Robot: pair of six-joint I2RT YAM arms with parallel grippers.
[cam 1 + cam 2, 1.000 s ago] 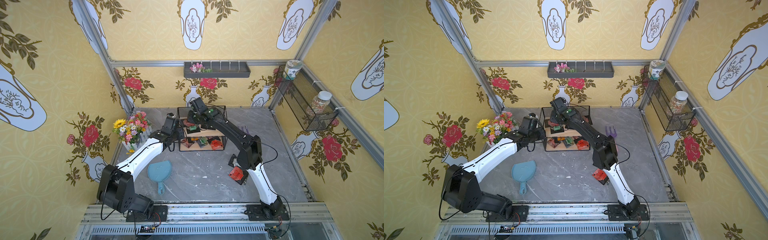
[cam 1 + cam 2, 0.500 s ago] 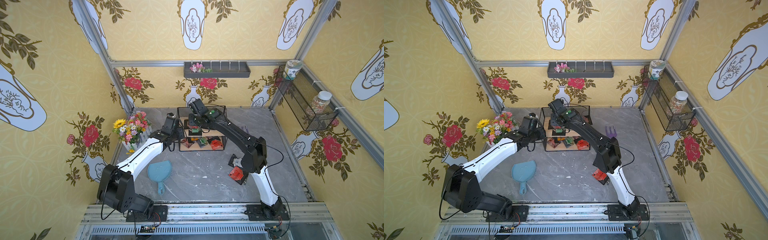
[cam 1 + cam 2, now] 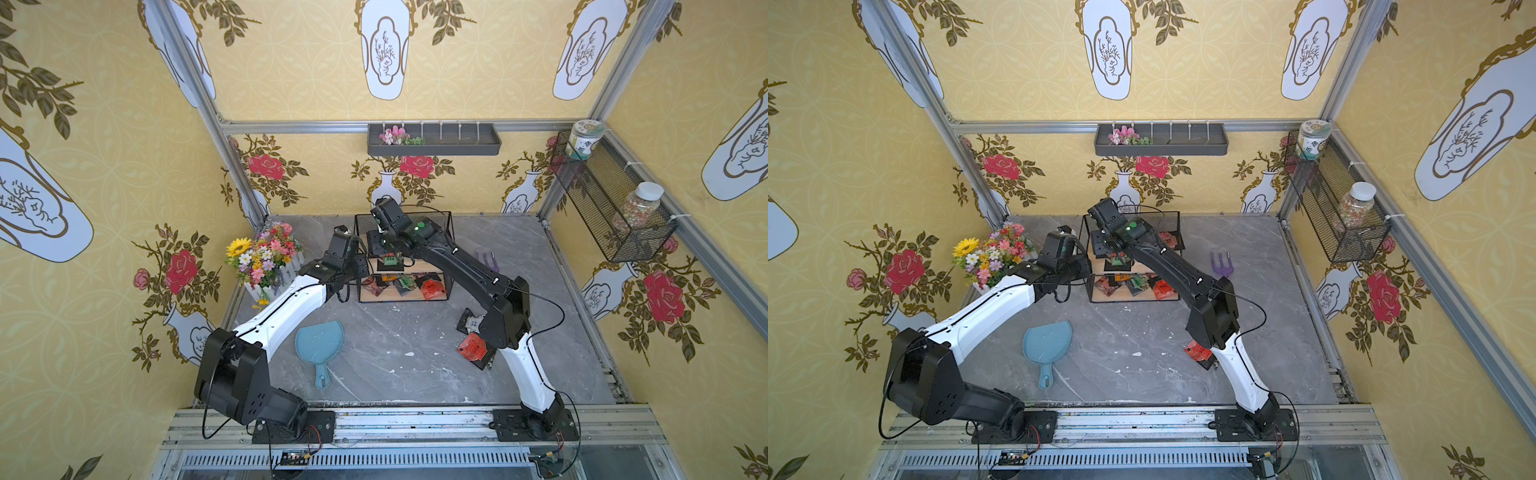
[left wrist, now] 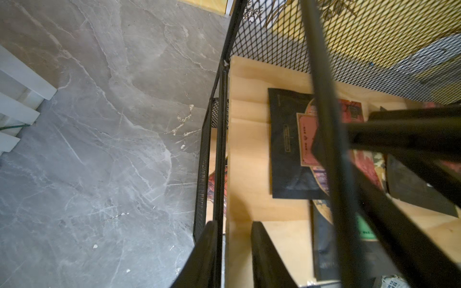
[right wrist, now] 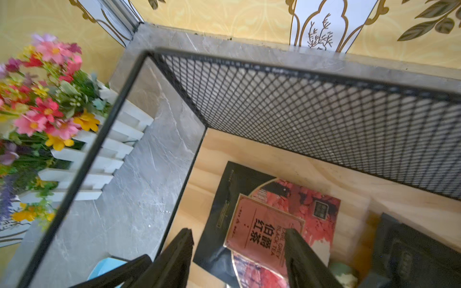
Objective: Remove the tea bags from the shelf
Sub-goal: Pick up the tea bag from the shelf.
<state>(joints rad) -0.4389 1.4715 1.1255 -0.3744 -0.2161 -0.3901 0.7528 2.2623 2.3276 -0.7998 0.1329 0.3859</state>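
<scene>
The shelf stands at the back of the table, with tea bags on both boards. A black-and-red tea bag lies flat on the upper board. My right gripper hangs open just above it, one finger on either side, holding nothing. A green tea bag lies near the upper board's front. Several tea bags cover the lower board. My left gripper is shut on the shelf's left side post and board edge.
Two tea bags lie on the table, partly under the right arm's elbow. A flower bunch in a white fence pot stands left of the shelf. A blue paddle lies in front. A purple fork lies to the right.
The right gripper has edged left over the upper board and its jaws have spread apart. The right elbow has swung outward. The left arm has not moved.
</scene>
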